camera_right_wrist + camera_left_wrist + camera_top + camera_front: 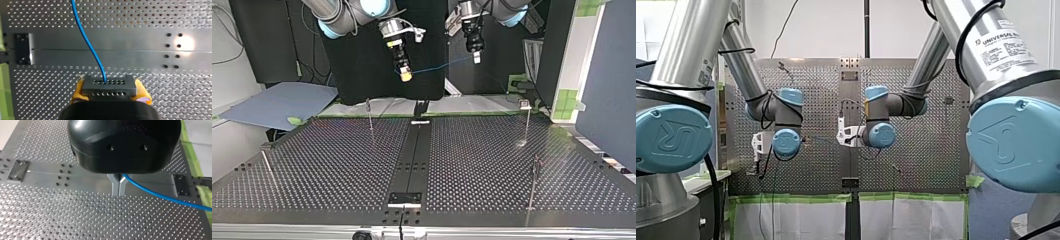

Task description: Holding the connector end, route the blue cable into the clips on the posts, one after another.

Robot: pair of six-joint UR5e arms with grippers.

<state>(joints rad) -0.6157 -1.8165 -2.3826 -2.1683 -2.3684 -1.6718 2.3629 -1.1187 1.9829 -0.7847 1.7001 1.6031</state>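
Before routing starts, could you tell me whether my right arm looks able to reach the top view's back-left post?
Probably yes: my right gripper, holding the connector, hangs off to the right of that post with nothing between; the blue cable leads away.

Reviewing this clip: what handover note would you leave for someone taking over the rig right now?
Left gripper: jaws shut on the blue cable, held high above the table.
Right gripper: jaws shut on the connector, also high.
The cable spans the air between the two grippers, clear of the posts.
Done: cable and connector gripped.
Left: all the routing; no post shows cable in its clip.
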